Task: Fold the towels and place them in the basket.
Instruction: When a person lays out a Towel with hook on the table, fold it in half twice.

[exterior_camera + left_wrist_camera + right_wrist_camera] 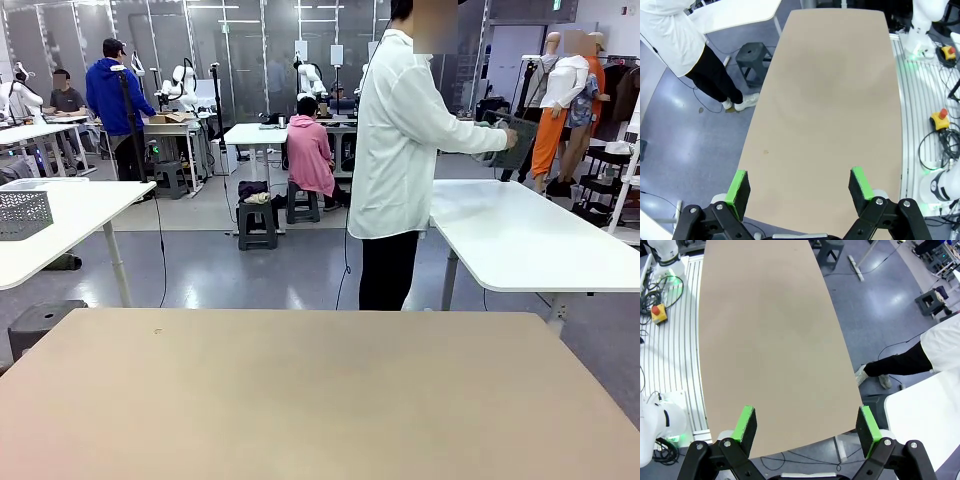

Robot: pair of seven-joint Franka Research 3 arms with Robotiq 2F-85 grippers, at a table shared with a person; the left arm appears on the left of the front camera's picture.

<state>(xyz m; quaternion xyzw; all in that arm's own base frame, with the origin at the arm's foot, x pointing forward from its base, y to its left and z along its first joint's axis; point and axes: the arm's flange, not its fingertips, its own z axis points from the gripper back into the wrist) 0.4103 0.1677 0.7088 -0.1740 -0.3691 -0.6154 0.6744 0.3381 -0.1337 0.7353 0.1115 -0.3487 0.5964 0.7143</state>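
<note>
The left gripper (799, 185) is wide open over the tan table (830, 100) and holds nothing. The right gripper (806, 422) is wide open too, with nothing in it. Far left, a grey mesh basket (22, 212) sits on a white table (80, 205). A person (395, 140) stands across the tan table, holding a dark grey mesh basket, a second one, over another white table (530, 240).

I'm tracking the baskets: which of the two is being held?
The dark grey basket in the person's hand, at the front view's right; the paler mesh basket sits on a white table at the left.
</note>
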